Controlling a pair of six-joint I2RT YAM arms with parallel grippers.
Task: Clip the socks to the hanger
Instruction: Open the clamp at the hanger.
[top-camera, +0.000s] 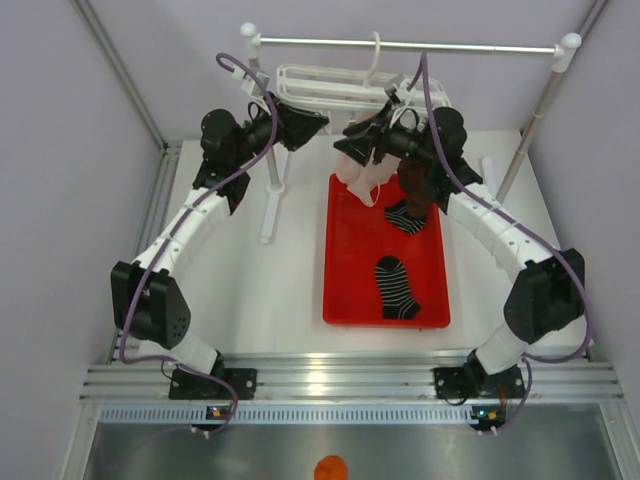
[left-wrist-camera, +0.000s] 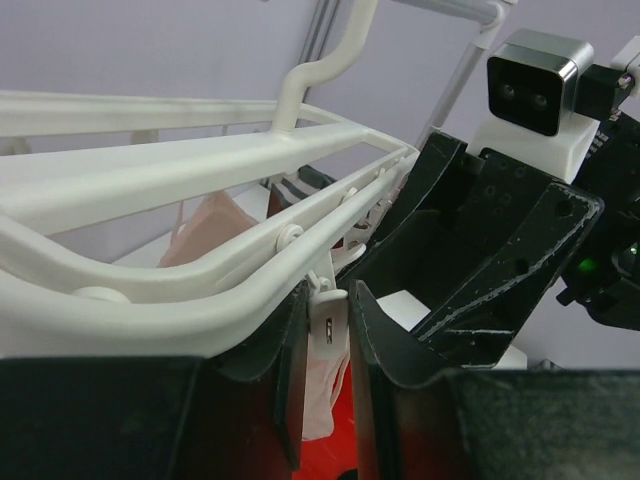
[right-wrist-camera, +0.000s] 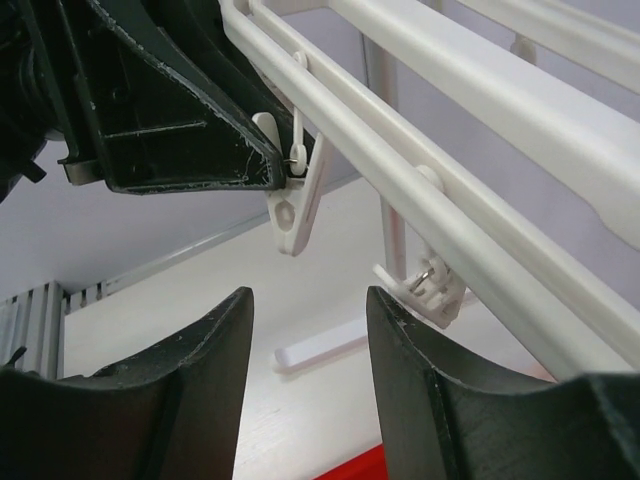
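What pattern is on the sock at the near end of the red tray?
The sock is black with thin white stripes, clearest in the top external view.

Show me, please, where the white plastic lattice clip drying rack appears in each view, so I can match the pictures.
Top external: the white plastic lattice clip drying rack is at top centre, hooked on the metal crossbar.
Left wrist: its bars fill left and centre, above the left tool.
Right wrist: its bars slant from top centre to lower right.
Shared landmark: the white dangling peg pinched by the left tool, in both wrist views.
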